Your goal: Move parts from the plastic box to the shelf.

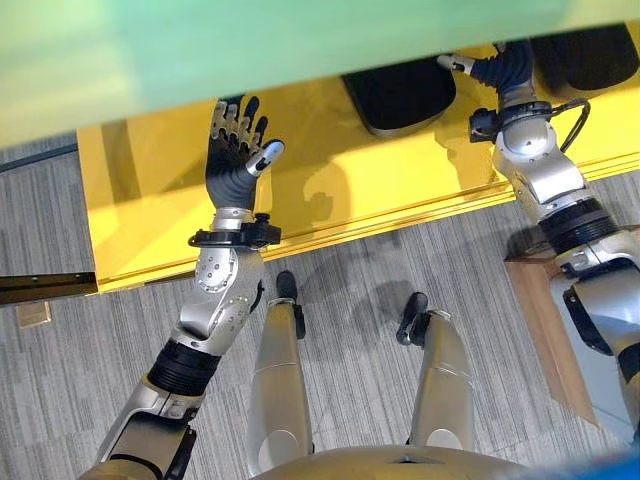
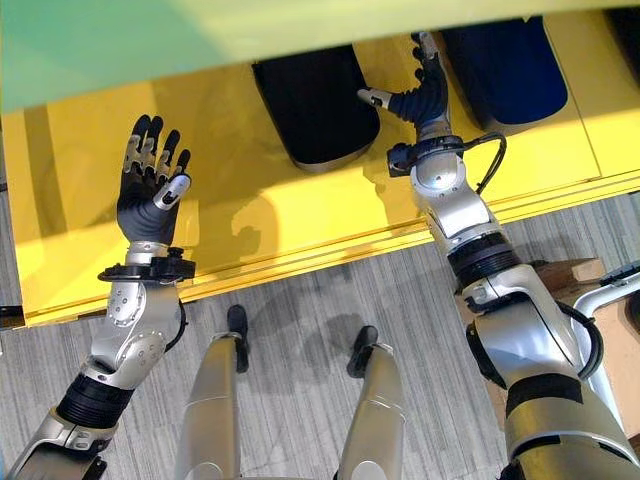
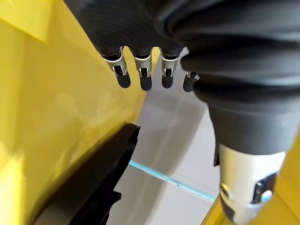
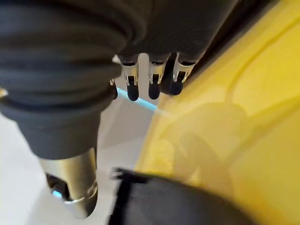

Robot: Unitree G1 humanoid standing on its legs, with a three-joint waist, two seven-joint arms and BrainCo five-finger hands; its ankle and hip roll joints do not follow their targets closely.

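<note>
Parts, two black tray-like pieces, lie flat on the yellow shelf (image 2: 300, 215): the left part (image 2: 310, 105) sits near the middle of the shelf surface and the right part (image 2: 505, 65) lies just beside it toward the robot's right, both partly hidden under the pale green board (image 2: 200, 40) that overhangs the far side of the shelf. The right robot hand (image 2: 425, 90) reaches between the two parts, its fingers extended and spread, thumb pointing toward the left part; it holds nothing, though whether a fingertip touches either part cannot be told. The left robot hand (image 1: 238, 150) is raised over bare yellow surface well to the left of the parts, palm facing inward, fingers straight and fanned wide, empty. From the left wrist view, the edge of a black part (image 3: 93, 183) shows past the straight fingers (image 3: 123, 77) against the yellow shelf wall. The shelf's front lip runs across in front of both arms, above grey striped carpet (image 1: 350, 300). A brown wooden box (image 1: 540, 320) stands on the floor beside the right arm.
</note>
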